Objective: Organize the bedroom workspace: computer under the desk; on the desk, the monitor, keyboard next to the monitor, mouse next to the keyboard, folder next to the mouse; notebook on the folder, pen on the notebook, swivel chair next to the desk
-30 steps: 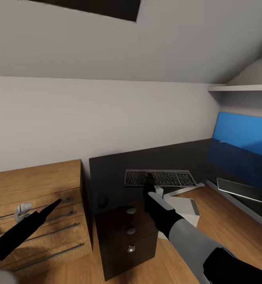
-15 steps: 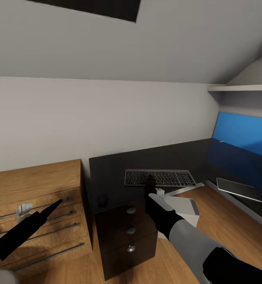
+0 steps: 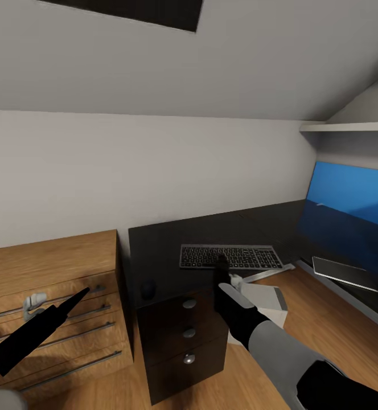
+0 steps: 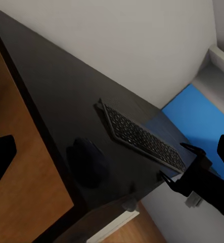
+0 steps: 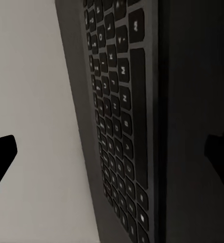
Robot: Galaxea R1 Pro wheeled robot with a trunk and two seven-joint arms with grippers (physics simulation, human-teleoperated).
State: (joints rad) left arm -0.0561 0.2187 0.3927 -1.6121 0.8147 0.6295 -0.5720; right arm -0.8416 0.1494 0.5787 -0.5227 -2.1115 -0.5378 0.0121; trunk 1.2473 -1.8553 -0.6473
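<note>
From the head camera, the long glossy black worktop (image 3: 172,236) runs along the pale wall and turns toward the right, where a large flat blue (image 3: 348,213) panel covers the wall behind it. A slim grey keyboard with dark keys (image 3: 230,257) lies flat on the black top, and a small dark rounded mouse (image 3: 148,290) sits well apart from it, near the front edge above the black drawers with round knobs (image 3: 188,331). The right hand (image 3: 221,265) hangs over the keyboard's near edge at the end of a black and grey arm; from here I cannot tell how its fingers stand. The left hand (image 3: 82,294) points as a black wedge in front of the light wooden dresser with long bar handles (image 3: 52,296), its state unclear in this view. A light-grey box (image 3: 263,303) stands on the wooden floor under the worktop. In the left wrist view, the mouse (image 4: 87,161) and keyboard (image 4: 142,137) lie on the black top, the right hand (image 4: 185,174) showing two spread fingers; the left hand's own fingertips sit wide apart at the edges. In the right wrist view, the keyboard (image 5: 119,116) is close beneath, with the dark fingertips (image 5: 1,154) set wide apart, holding nothing.
</note>
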